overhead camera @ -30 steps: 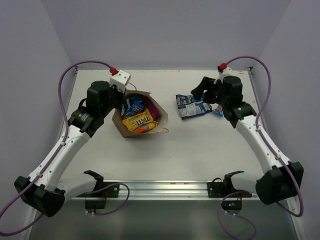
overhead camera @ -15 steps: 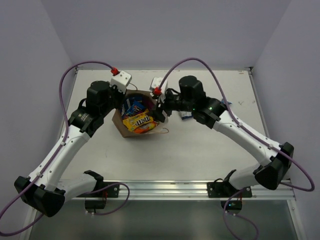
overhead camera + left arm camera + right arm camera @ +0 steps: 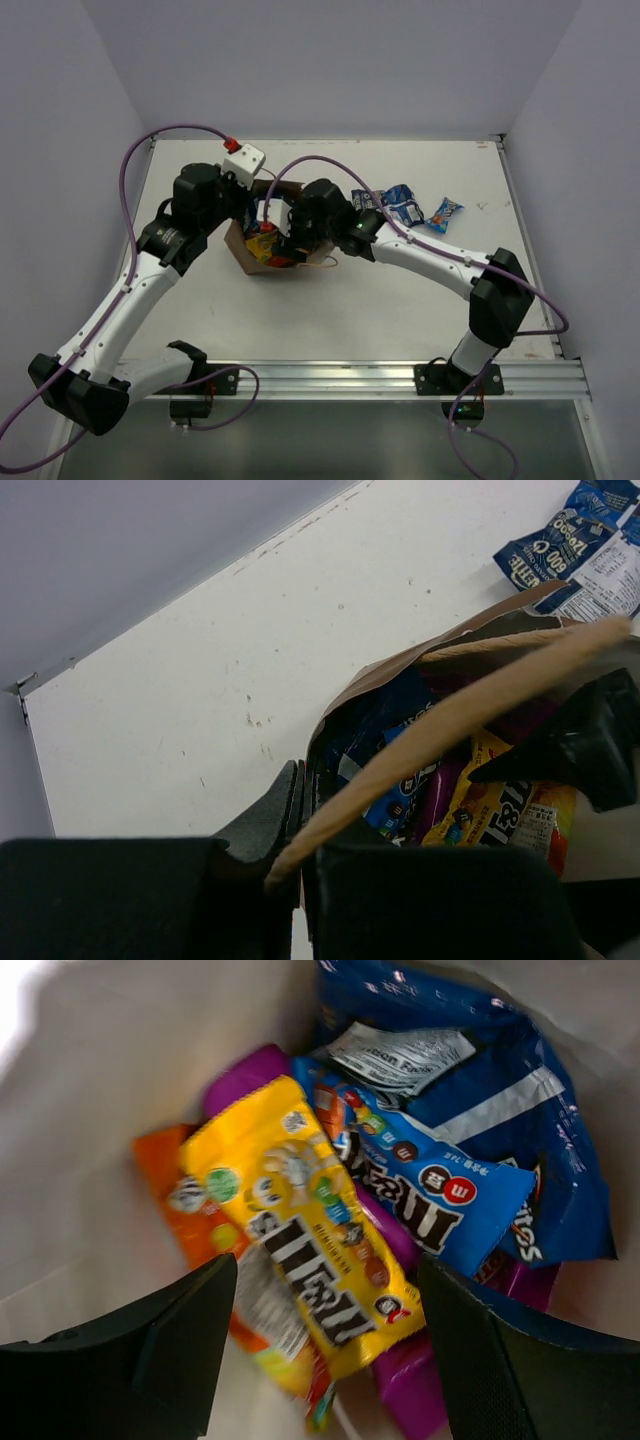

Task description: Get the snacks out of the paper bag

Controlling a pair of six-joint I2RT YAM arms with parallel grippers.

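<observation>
The brown paper bag (image 3: 247,258) lies left of the table's middle with its mouth open. My left gripper (image 3: 300,782) is shut on the bag's rim (image 3: 400,670), and the paper handle (image 3: 450,720) crosses just in front of it. My right gripper (image 3: 325,1300) is open inside the bag's mouth, its fingers either side of a yellow packet (image 3: 300,1230). Around that lie a blue packet (image 3: 420,1190), a blue chip bag (image 3: 500,1090), an orange packet (image 3: 165,1175) and a magenta pouch (image 3: 410,1380). In the top view the right gripper (image 3: 280,235) covers most of the mouth.
A blue-white packet (image 3: 385,203) and a small blue wrapper (image 3: 444,213) lie on the table right of the bag. The blue-white packet also shows in the left wrist view (image 3: 560,550). The right arm stretches across the table's middle. Walls close in on three sides.
My right arm has swung from the packets at the far right across to the bag, and its open fingers are now in the bag's mouth. The left arm has not moved.
</observation>
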